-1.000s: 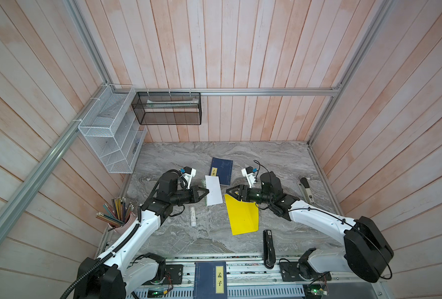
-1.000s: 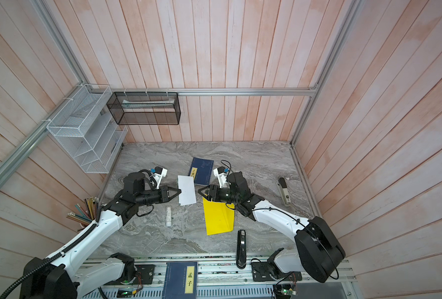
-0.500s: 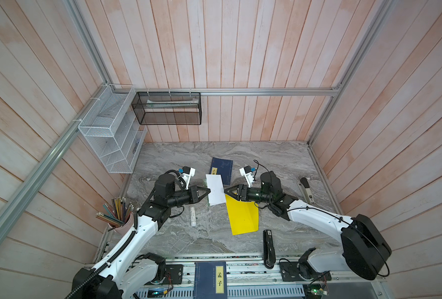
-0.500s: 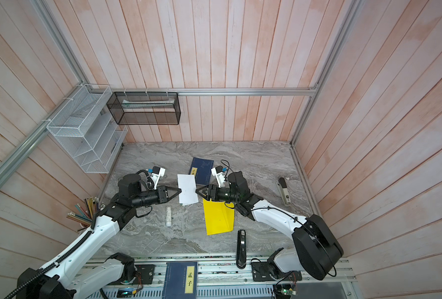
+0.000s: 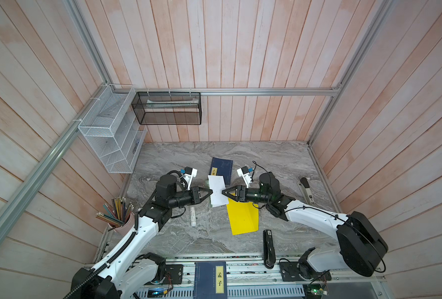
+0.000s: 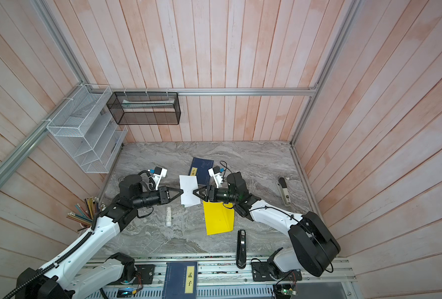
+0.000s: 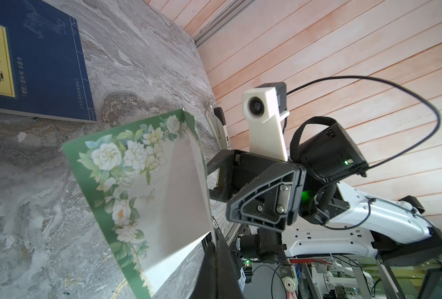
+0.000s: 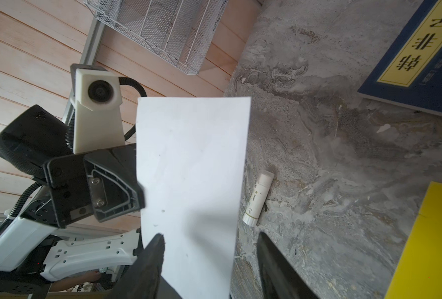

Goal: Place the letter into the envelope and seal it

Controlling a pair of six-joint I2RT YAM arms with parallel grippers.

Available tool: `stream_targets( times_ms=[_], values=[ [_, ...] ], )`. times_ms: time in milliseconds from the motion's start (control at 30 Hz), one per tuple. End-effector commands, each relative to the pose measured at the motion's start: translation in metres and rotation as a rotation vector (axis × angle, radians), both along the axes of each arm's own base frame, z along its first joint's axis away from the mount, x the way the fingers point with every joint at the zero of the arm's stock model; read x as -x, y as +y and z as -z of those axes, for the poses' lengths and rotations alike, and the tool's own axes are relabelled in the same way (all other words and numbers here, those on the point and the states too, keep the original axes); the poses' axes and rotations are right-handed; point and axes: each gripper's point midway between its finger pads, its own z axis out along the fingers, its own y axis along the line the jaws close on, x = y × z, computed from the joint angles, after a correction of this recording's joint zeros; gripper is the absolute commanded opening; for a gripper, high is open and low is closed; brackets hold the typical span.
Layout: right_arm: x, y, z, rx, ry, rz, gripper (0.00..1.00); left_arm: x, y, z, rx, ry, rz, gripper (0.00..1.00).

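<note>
My left gripper [image 5: 211,191] is pinched tight on one long edge of the letter [image 5: 217,191], holding the sheet off the marble table [image 5: 279,158]; its plain white back faces up in both top views, and the left wrist view shows the green floral border on the underside [image 7: 126,165]. My right gripper [image 5: 223,192] sits at the opposite long edge with jaws parted around the sheet's edge, fingers [image 8: 150,259] astride the paper but not pressing it. The envelope [image 5: 243,216] lies flat on the table just beside the letter, partly under my right arm. A dark blue book [image 5: 222,167] lies behind the letter; a white glue stick [image 5: 193,216] lies under my left arm.
</note>
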Motion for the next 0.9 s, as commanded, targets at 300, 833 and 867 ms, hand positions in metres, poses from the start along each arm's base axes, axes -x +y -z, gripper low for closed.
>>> stream_targets(
  times_ms=[300, 833, 867],
  values=[
    [0.024, 0.008, -0.025, -0.186, 0.003, -0.134, 0.42, 0.0, -0.003, -0.01, 0.027, -0.04, 0.012, 0.0],
    [0.025, 0.01, -0.025, -0.187, 0.033, -0.137, 0.1, -0.002, -0.003, 0.006, -0.001, -0.02, 0.008, 0.03],
    [0.025, 0.01, -0.024, -0.177, 0.031, -0.135, 0.09, -0.003, -0.002, 0.007, -0.007, -0.017, 0.004, 0.09]
  ],
)
